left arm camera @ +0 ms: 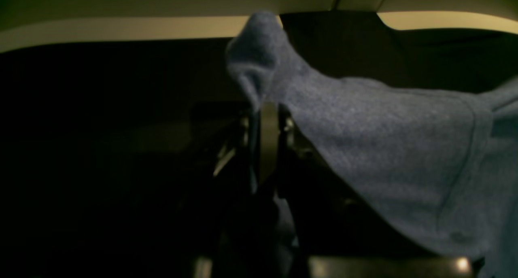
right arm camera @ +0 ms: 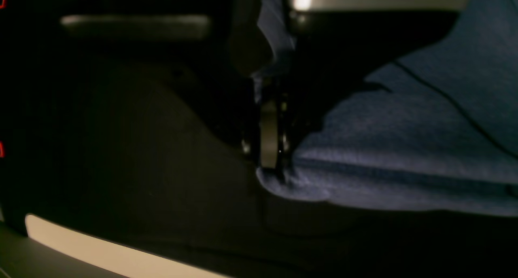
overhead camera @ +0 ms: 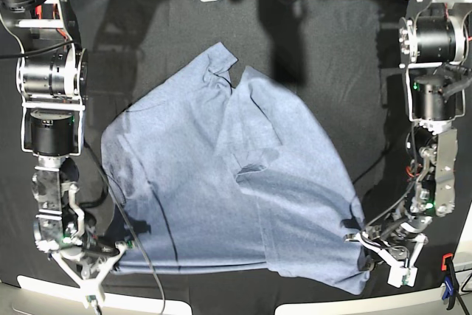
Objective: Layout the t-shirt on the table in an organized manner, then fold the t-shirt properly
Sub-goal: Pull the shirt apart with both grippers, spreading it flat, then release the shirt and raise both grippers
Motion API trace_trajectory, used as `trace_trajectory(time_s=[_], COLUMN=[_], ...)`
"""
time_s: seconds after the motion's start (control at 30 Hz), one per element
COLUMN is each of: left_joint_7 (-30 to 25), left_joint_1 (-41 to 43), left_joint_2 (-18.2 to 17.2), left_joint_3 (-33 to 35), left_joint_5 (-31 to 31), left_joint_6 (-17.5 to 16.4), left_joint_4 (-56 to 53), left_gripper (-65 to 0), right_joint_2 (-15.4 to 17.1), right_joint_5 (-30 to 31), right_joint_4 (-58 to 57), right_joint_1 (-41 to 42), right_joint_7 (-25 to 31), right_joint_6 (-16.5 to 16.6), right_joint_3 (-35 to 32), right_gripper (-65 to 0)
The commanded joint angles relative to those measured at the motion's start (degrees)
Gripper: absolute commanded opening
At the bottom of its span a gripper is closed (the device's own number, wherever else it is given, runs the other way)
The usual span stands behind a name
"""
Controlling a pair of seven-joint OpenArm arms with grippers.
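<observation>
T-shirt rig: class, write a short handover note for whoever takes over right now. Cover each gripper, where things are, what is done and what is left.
Left gripper: jaws shut on the t-shirt at its near corner.
Right gripper: jaws shut on the t-shirt's other near corner.
The t-shirt lies mostly spread on the table, hem side toward the near edge, but rumpled, with a fold of cloth across the middle.
Done: both corners gripped, shirt partly laid out.
Left: smooth it flat, then fold it.

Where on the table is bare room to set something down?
Bare table lies between the t-shirt and the far edge, and beside the shirt's sides. The near edge is crowded: the left gripper and right gripper pinch the hem there.
</observation>
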Motion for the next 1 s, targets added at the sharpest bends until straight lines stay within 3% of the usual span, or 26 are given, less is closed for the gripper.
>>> trace_trajectory(time_s=[0.0, 0.27, 0.63, 0.67, 0.73, 0.8, 0.83, 0.97], left_joint_7=[-2.9, -8.5, -11.6, -11.6, -11.6, -11.6, -11.6, -11.0], left_joint_1=[-2.1, -7.3, -15.3, -15.3, -15.2, -15.3, -15.4, -16.0], left_joint_2=[-0.5, 1.4, 3.5, 3.5, 3.3, 3.0, 2.9, 2.5], left_joint_3=[-0.3, -0.2, -0.2, -0.2, -0.2, -0.2, -0.2, -0.2], left_joint_5=[-0.2, -0.2, 3.3, 3.3, 3.3, 3.3, 3.3, 3.3], left_joint_6=[0.3, 0.0, -0.1, -0.1, -0.1, -0.1, -0.1, -0.1], left_joint_4=[0.5, -9.9, -21.0, -21.2, -21.2, -21.2, -21.2, -21.2], left_gripper=[-65.0, -65.0, -65.0, -65.0, -65.0, -48.9, -43.1, -41.8], right_joint_2=[0.8, 1.1, 3.7, 3.7, 3.6, 3.6, 3.6, 3.6], right_joint_5=[-1.3, -8.2, -5.7, -5.3, -4.0, -2.8, -2.8, -2.8], right_joint_4=[0.3, -1.2, -1.2, -1.2, -1.2, -1.2, -1.2, -1.2], right_joint_1=[2.7, 2.7, 2.7, 2.7, 2.7, 2.7, 2.7, 2.7], right_joint_7=[1.7, 2.6, 2.3, 2.3, 2.3, 2.4, 2.4, 1.5], right_joint_6=[-2.6, -9.1, -11.0, -11.0, -11.0, -10.9, -10.9, -11.0], right_joint_3=[0.2, 0.4, 0.4, 0.4, 0.4, 0.3, 0.3, 0.4], right_gripper=[-65.0, -65.0, -65.0, -60.7, -46.2, -35.9, -33.6, -33.3])
